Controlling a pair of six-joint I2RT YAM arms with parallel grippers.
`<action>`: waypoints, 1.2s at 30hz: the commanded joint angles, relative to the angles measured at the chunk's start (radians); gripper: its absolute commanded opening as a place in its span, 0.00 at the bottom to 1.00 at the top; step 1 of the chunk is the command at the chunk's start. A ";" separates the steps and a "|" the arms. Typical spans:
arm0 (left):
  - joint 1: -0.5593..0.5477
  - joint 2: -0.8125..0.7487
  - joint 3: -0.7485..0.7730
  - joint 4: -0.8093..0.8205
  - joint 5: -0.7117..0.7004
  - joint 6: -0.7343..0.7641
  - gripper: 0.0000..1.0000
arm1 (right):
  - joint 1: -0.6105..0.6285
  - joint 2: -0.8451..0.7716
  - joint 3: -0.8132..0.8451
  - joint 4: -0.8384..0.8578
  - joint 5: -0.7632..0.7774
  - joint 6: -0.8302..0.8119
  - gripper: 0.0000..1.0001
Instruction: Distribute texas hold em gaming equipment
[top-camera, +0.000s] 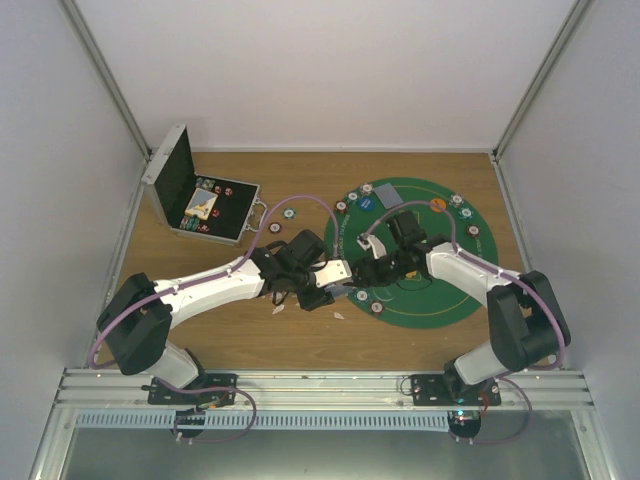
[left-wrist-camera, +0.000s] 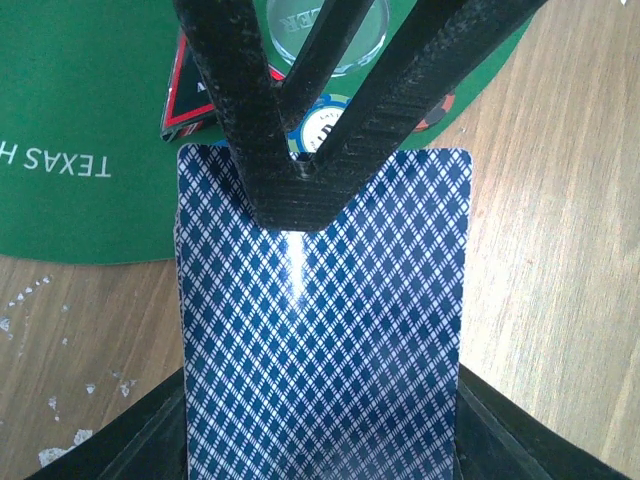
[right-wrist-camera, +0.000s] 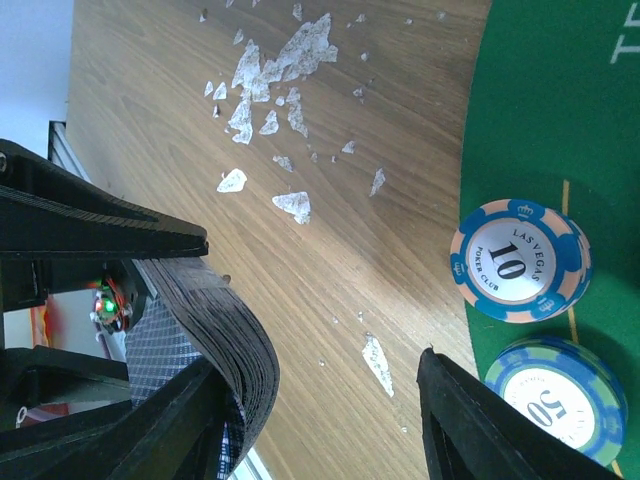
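Observation:
My left gripper (top-camera: 335, 273) (left-wrist-camera: 320, 430) is shut on a deck of blue diamond-backed cards (left-wrist-camera: 320, 320), held over the wood at the green mat's (top-camera: 440, 300) left edge. My right gripper (top-camera: 360, 272) (right-wrist-camera: 322, 365) is open; one of its fingers (left-wrist-camera: 300, 190) lies on top of the deck, whose bent edge shows in the right wrist view (right-wrist-camera: 235, 340). A "10" chip (right-wrist-camera: 515, 262) and a "50" chip (right-wrist-camera: 560, 400) lie on the mat (right-wrist-camera: 560, 120) beside the other finger. A red-black triangular token (left-wrist-camera: 185, 95), a clear round button (left-wrist-camera: 325, 35) and a chip (left-wrist-camera: 322, 122) lie just beyond the deck.
An open metal case (top-camera: 195, 200) with chips stands at the back left. More chips ring the mat, with cards (top-camera: 388, 195), an orange button (top-camera: 437, 204) and a blue button (top-camera: 366, 202) at its far side. White scraps (right-wrist-camera: 290, 50) (left-wrist-camera: 30, 300) litter the wood near the grippers.

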 joint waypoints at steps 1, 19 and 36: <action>-0.008 -0.010 -0.003 0.046 0.004 0.005 0.57 | -0.020 -0.022 0.002 -0.039 0.040 -0.031 0.53; -0.007 -0.010 -0.001 0.046 0.001 0.006 0.57 | -0.021 -0.058 -0.008 -0.023 -0.156 -0.042 0.10; -0.007 -0.016 -0.015 0.054 -0.021 0.008 0.57 | -0.127 -0.105 0.097 -0.255 0.070 -0.129 0.01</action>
